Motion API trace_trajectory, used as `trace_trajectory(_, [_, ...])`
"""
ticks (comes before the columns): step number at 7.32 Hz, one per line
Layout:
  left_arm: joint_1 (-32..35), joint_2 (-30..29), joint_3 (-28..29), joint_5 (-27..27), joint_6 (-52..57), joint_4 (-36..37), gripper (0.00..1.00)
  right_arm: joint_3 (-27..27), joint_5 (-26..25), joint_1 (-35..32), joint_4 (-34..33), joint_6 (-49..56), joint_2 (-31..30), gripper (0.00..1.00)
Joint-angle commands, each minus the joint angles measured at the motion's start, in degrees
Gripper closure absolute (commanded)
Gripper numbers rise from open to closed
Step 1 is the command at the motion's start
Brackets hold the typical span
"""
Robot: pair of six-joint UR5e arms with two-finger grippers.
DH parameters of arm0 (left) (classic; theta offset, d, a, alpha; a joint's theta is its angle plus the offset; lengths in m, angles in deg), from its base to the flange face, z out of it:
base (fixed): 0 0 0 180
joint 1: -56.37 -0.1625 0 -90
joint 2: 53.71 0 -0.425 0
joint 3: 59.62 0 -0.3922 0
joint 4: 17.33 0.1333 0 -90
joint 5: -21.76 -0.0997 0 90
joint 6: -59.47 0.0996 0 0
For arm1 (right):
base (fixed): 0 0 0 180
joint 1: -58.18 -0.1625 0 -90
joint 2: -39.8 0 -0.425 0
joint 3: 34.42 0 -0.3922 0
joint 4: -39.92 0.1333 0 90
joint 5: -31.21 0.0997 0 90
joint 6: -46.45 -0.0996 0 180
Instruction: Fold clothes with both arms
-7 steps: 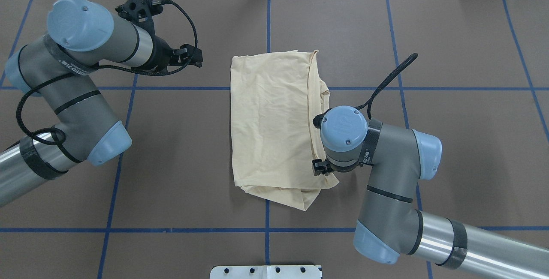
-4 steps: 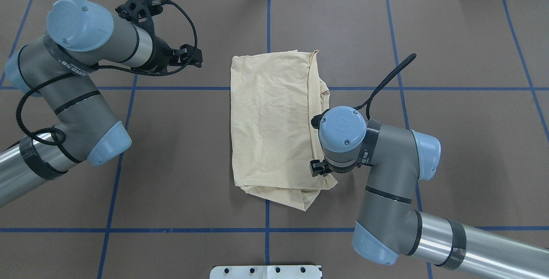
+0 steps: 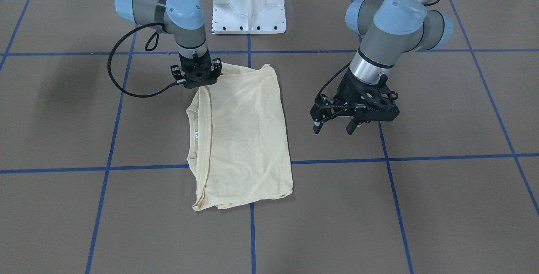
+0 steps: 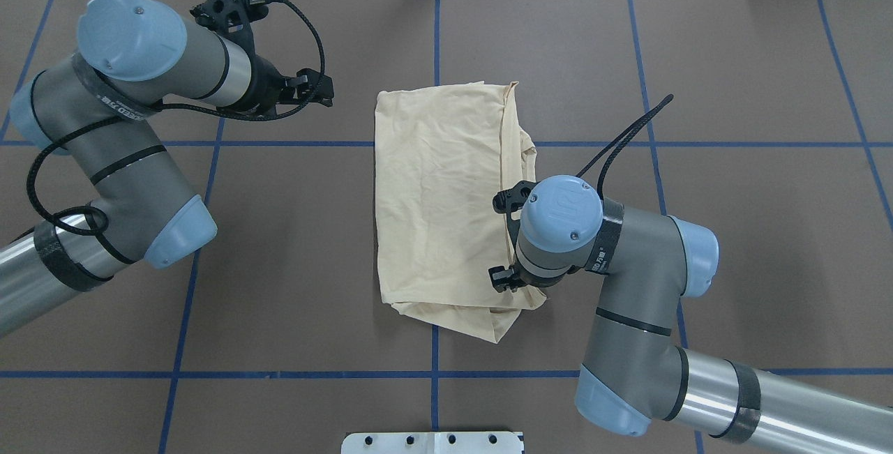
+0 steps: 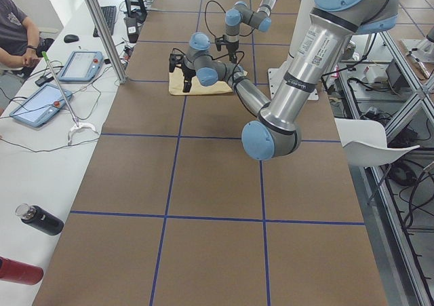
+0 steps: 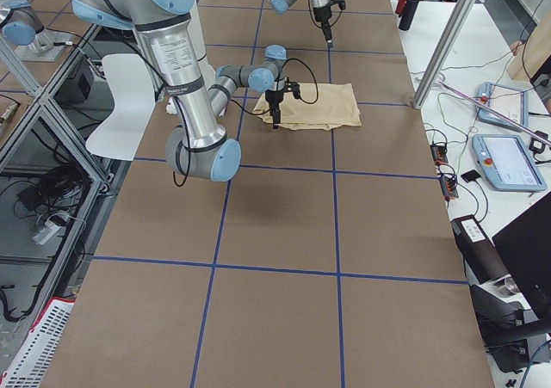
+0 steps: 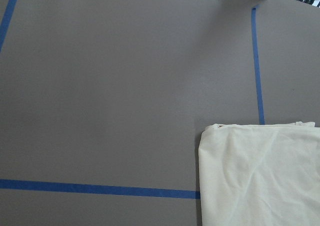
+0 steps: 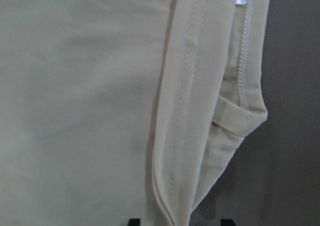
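Note:
The clothes are one pale cream-yellow T-shirt (image 4: 439,189) lying folded into a tall rectangle at the table's middle, its plain side up. The white neck label (image 3: 196,134) shows at the collar edge. My right gripper (image 3: 197,83) points straight down onto the shirt's near corner on the collar side. In the right wrist view its two fingertips (image 8: 133,221) stand apart, open, astride the shirt's (image 8: 75,85) folded hem. My left gripper (image 3: 332,127) hangs open above bare table, well off the shirt's (image 3: 244,131) other long edge. Only a shirt corner (image 7: 260,176) shows in the left wrist view.
Blue tape lines (image 4: 279,143) grid the brown table. The white pedestal base (image 3: 249,2) stands at the robot's edge. Along the far side run a metal post (image 6: 448,44), tablets (image 5: 37,106) and bottles (image 5: 41,220), with a seated person (image 5: 17,28).
My right wrist has leaned a little further over the shirt's edge, its black parts shifting toward the cloth. The left gripper has crept slightly toward the shirt. The shirt lies as before.

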Motion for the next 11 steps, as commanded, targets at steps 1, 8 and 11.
trace_trajectory(1, [0.0,-0.01,0.07,-0.01,-0.09,0.0,0.0,0.06,0.12,-0.06,0.57,0.76,-0.97,0.7])
trace_trajectory(8, [0.0,0.25,0.42,-0.01,0.0,-0.09,0.0,2.95,0.12,-0.23,0.49,0.68,-1.94,1.0])
trace_trajectory(11, [-0.09,0.17,0.69,-0.01,0.0,-0.09,0.0,5.16,-0.05,0.03,0.49,-0.2,-6.15,1.0])
